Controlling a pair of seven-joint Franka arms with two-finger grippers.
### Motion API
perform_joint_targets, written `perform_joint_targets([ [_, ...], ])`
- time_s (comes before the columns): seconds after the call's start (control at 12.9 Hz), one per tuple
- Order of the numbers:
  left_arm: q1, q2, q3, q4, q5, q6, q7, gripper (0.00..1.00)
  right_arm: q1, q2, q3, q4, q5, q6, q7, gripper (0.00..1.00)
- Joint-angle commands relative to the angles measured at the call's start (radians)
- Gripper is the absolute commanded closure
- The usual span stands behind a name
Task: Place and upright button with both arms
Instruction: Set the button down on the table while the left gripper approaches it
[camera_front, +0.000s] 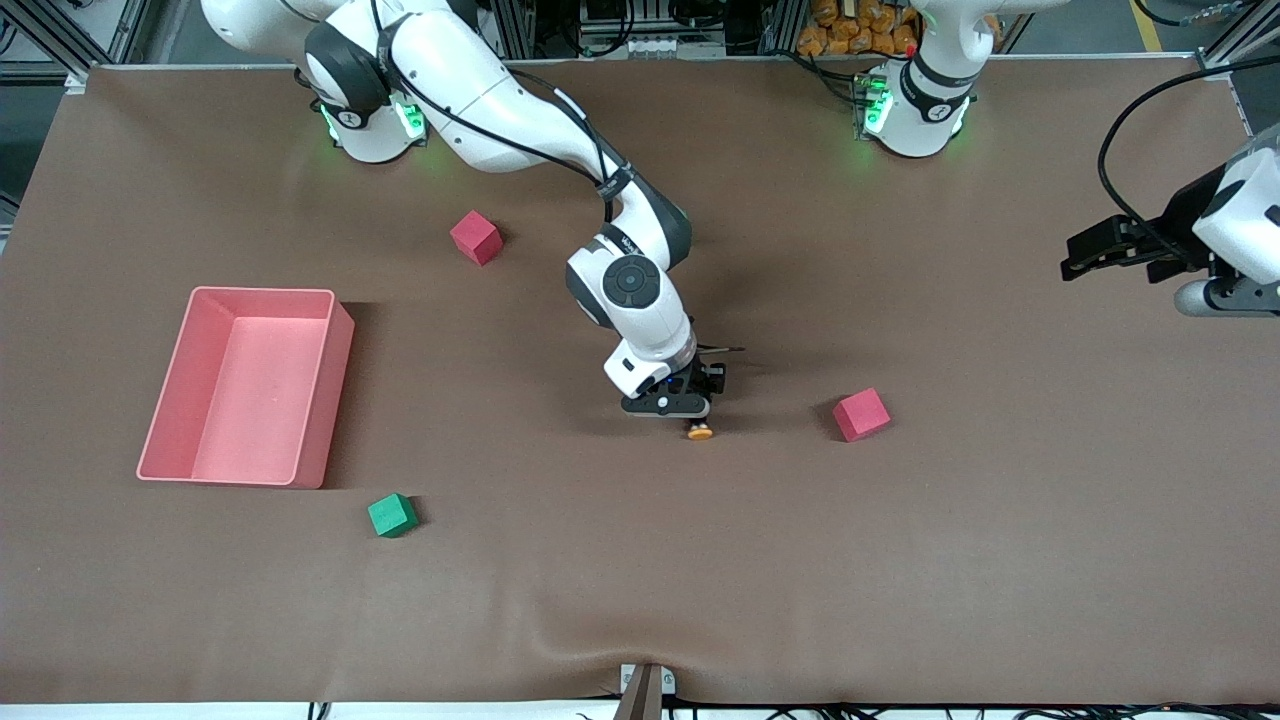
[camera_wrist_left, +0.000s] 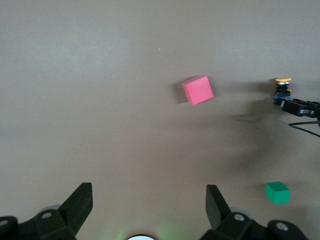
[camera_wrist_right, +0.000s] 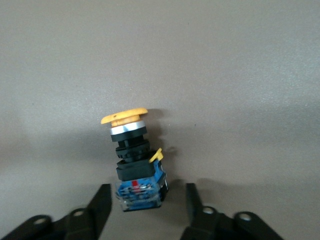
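The button (camera_wrist_right: 132, 160) lies on its side on the counter (camera_front: 640, 580), cap toward the front camera, between the parted fingers of the right claw (camera_front: 690, 418), which do not touch it. The left claw (camera_wrist_left: 149, 205) hangs spread wide above the counter's left-arm end.

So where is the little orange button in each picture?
Front view: the button lies mid-table, just below the right hand.
Left wrist view: button near the picture's edge, beside the red cube.
Right wrist view: button centered, between open fingers.
Shared landmark: brown table.
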Motion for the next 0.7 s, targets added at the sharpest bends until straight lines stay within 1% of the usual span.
perform_joint_targets([
  [0.0, -0.004, 0.015, 0.0, 0.009, -0.022, -0.005, -0.008, 0.0, -0.004, 0.015, -0.005, 0.035, 0.001, -0.014, 0.005, 0.0],
  [0.16, -0.035, 0.024, -0.003, 0.011, -0.022, 0.012, -0.026, 0.0, -0.015, 0.007, -0.006, 0.037, 0.003, -0.015, 0.003, 0.0],
  [0.23, -0.055, 0.05, -0.005, 0.015, -0.022, 0.025, -0.031, 0.0, -0.018, -0.004, -0.008, 0.037, 0.003, -0.02, 0.002, 0.0],
  [0.39, -0.107, 0.09, -0.005, 0.017, -0.016, 0.111, -0.054, 0.0, -0.039, -0.027, -0.008, 0.037, 0.004, -0.041, 0.0, 0.0],
  [0.47, -0.134, 0.122, -0.005, 0.018, -0.01, 0.146, -0.078, 0.0, -0.056, -0.045, -0.008, 0.037, 0.003, -0.063, -0.001, 0.0],
  [0.62, -0.182, 0.178, -0.005, 0.023, -0.008, 0.231, -0.161, 0.0, -0.096, -0.097, -0.012, 0.037, -0.035, -0.173, -0.071, 0.0],
])
